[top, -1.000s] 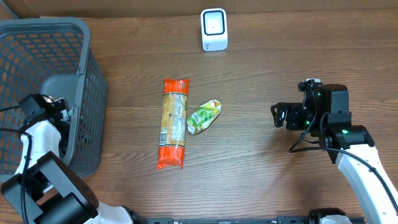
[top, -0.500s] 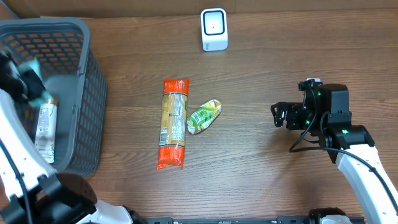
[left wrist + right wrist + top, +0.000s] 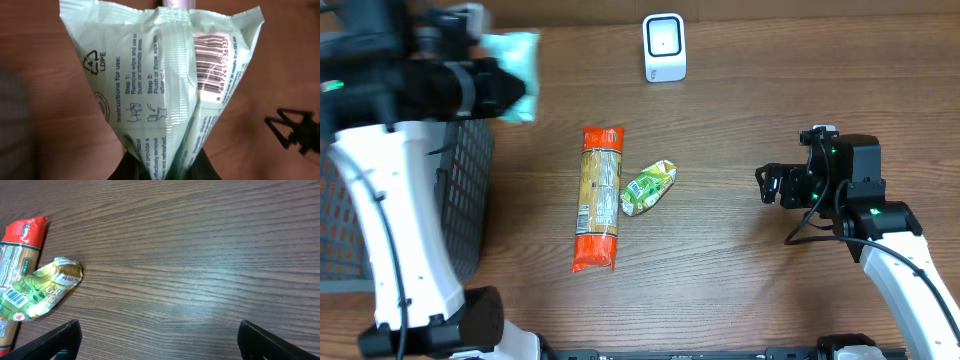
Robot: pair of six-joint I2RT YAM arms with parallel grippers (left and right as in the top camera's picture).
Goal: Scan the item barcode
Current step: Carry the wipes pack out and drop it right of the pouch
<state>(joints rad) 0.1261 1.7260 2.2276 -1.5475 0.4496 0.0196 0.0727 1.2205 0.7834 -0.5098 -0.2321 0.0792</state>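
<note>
A pale green wipes packet [image 3: 517, 58] hangs in the air at the back left, above the basket's corner, with my left gripper [image 3: 503, 92] shut on its lower end. In the left wrist view the packet [image 3: 150, 85] fills the frame, pinched into a cone at my left gripper [image 3: 165, 169]. Its barcode [image 3: 212, 62] faces the wrist camera. The white scanner [image 3: 664, 47] stands at the table's back centre, to the right of the packet. My right gripper [image 3: 768, 186] rests open at the right over bare wood, nothing between its fingers [image 3: 62, 339].
The grey basket [image 3: 470, 190] stands at the left, partly behind my left arm. An orange pasta packet [image 3: 599, 197] and a green pouch [image 3: 648, 187] lie side by side mid-table. The pouch [image 3: 40, 290] also shows in the right wrist view.
My left arm has risen out of the basket with the green packet and swung it up and to the right, past the basket's rim. The right arm has not moved.
</note>
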